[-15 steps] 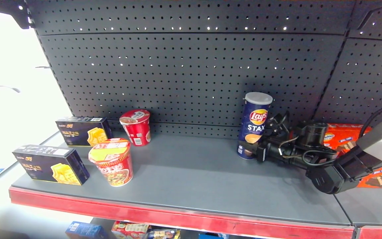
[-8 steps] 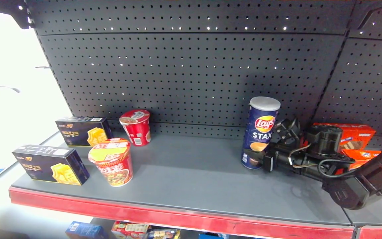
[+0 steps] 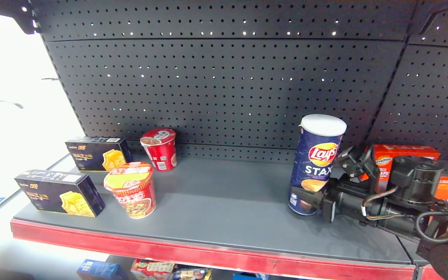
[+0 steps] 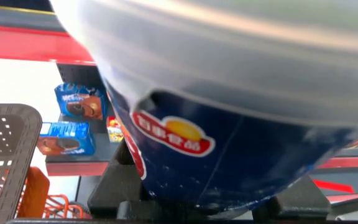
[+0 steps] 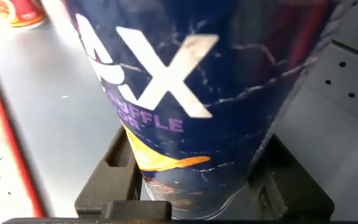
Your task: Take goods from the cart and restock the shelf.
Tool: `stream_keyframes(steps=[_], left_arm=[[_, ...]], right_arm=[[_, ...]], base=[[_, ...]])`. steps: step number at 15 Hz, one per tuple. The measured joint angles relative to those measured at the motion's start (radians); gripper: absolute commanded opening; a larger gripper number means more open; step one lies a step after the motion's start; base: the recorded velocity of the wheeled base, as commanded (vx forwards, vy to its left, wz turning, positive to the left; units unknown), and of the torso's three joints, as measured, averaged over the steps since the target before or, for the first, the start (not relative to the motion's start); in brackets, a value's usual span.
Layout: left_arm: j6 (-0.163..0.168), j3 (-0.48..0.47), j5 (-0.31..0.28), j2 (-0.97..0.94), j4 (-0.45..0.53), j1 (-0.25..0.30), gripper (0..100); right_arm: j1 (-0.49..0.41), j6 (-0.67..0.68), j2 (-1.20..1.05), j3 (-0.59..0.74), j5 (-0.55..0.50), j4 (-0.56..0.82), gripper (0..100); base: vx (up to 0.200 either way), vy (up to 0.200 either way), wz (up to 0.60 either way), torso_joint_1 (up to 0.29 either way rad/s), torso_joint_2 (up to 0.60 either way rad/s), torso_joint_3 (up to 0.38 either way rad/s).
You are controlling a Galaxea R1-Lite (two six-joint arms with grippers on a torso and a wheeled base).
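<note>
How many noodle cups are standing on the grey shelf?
2: a red cup at the back by the pegboard wall, and a yellow-lidded cup nearer the front edge. None seems hidden.

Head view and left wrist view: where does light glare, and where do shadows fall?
Head view: white glare washes out the space left of the shelf; light specks shine through the pegboard; the front noodle cup casts a soft shadow rightward. Left wrist view: pale sheen across the blue container.

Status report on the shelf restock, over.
Right hand shut on chips can, upright at the shelf, set down or not unclear. Left hand shut on blue container. Orange boxes close on the can's right.
</note>
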Motion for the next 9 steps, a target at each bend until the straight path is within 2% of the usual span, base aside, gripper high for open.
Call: stream_keyframes(steps=[5,9], left_arm=[[0.000,-0.004,0.003,-0.013,-0.002,0.000,0],[0.000,-0.009,0.003,-0.014,-0.002,0.002,0]], right_arm=[[0.052,0.001,-0.120,0.134,-0.002,0.001,0],[0.074,0.003,-0.147,0.171,-0.002,0.002,0]], base=[[0.000,0.000,0.00,0.000,0.00,0.000],[0.000,0.000,0.00,0.000,0.00,0.000]])
